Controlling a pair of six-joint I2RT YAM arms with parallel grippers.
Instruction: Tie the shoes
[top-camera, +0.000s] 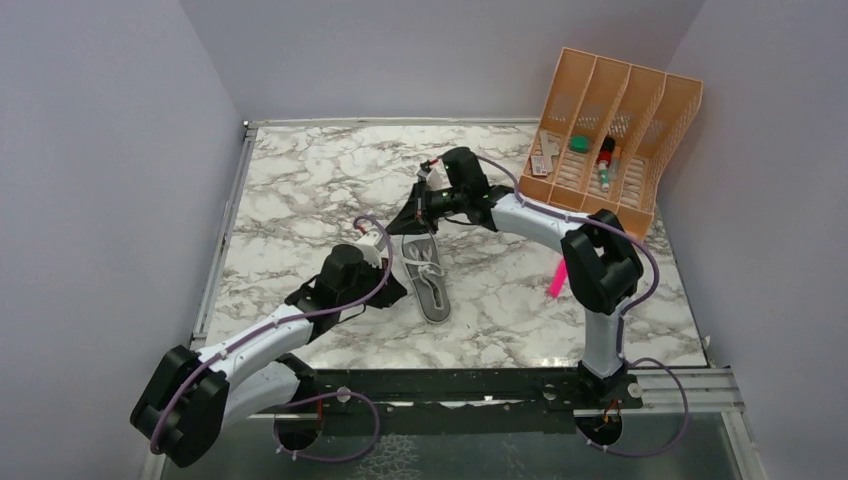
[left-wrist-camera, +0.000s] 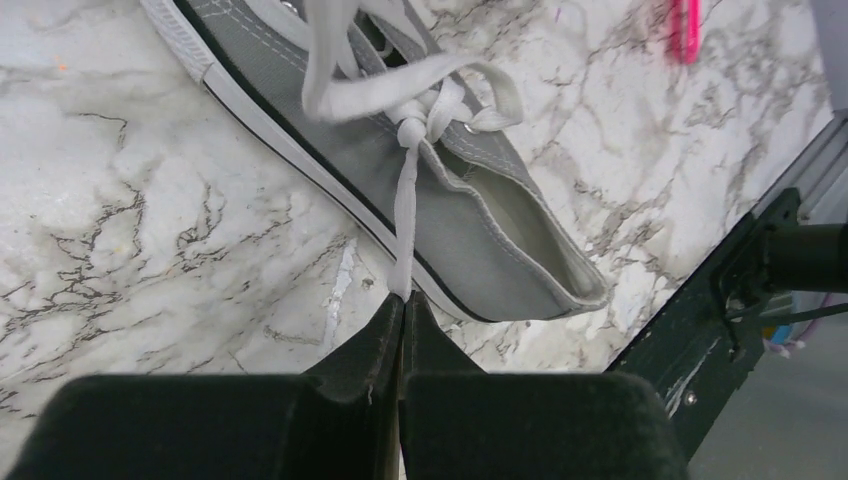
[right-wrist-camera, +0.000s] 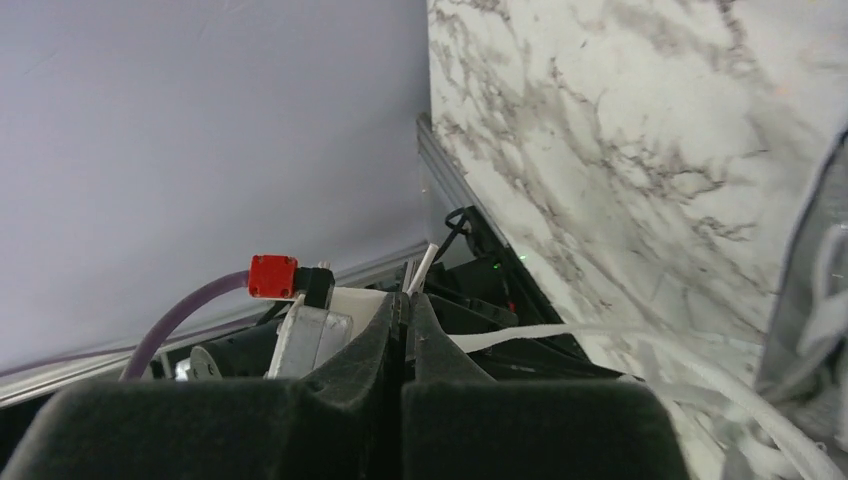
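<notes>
Here, my left gripper (left-wrist-camera: 402, 305) and right gripper (right-wrist-camera: 408, 305) each pinch a limp lace (left-wrist-camera: 404, 215); the light sneaker (left-wrist-camera: 480, 230) likely stays put.

Sneaker (left-wrist-camera: 480, 225) toe — cut off, left wrist view.

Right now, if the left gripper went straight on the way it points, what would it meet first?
The sneaker: its white sole rim lies just ahead of the left gripper, along the pinched lace. Depth is unclear.
</notes>
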